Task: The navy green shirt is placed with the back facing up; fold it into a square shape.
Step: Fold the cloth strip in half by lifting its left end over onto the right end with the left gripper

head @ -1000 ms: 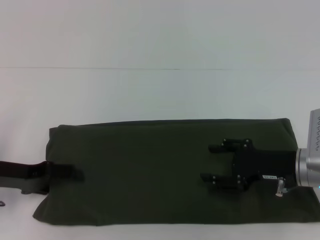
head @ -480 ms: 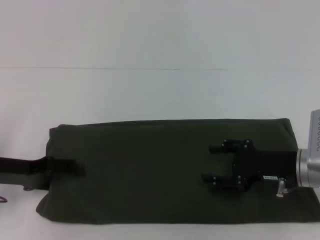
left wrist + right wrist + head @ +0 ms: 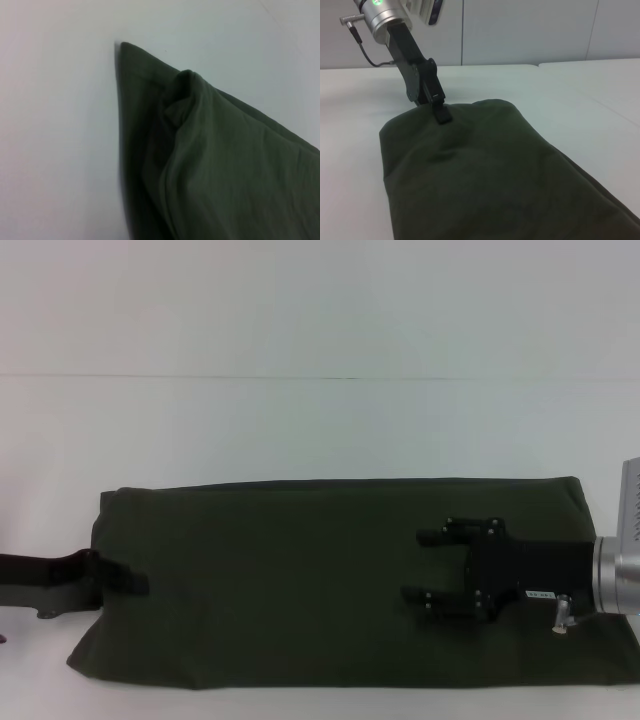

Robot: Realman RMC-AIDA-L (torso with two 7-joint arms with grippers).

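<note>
The navy green shirt (image 3: 300, 580) lies folded into a long dark olive band across the white table, plain side up. It also shows in the left wrist view (image 3: 225, 165) and the right wrist view (image 3: 485, 175). My left gripper (image 3: 125, 578) comes in from the left, and its tip lies on the shirt's left end. It also shows in the right wrist view (image 3: 442, 114). The cloth bulges up in a small ridge (image 3: 185, 77) at that end. My right gripper (image 3: 422, 565) is open and empty over the right part of the shirt, pointing left.
The white table (image 3: 320, 430) stretches wide behind the shirt. The shirt's near edge lies close to the table's front. A seam (image 3: 540, 64) between two table tops shows at the far side in the right wrist view.
My left gripper has drawn back to the left, so less of it lies over the shirt's end. The shirt's lower left corner has shifted slightly. The right gripper has not moved.
</note>
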